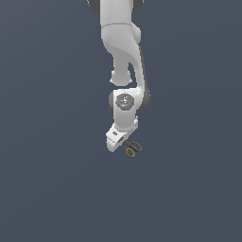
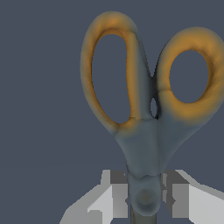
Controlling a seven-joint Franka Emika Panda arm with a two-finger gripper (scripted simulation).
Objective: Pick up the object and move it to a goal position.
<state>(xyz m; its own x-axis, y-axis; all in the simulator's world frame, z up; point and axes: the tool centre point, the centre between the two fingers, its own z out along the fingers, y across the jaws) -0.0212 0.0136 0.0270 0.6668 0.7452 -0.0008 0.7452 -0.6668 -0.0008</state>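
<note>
The object is a small pair of scissors (image 1: pixel 133 149) with two orange-yellow ring handles (image 2: pixel 111 72) and a grey-blue neck. In the exterior view it sticks out from under the white hand of the arm, handles toward the exterior view's right. My gripper (image 1: pixel 122 141) is shut on the scissors: in the wrist view the two grey fingers (image 2: pixel 116 192) press against both sides of the pivot part (image 2: pixel 144 197). The blades are hidden by the hand. Whether the scissors rest on the floor or hang above it cannot be told.
A flat, plain dark grey-blue surface (image 1: pixel 52 179) fills both views. No goal marker or other object shows. The white arm (image 1: pixel 122 42) comes down from the top middle of the exterior view.
</note>
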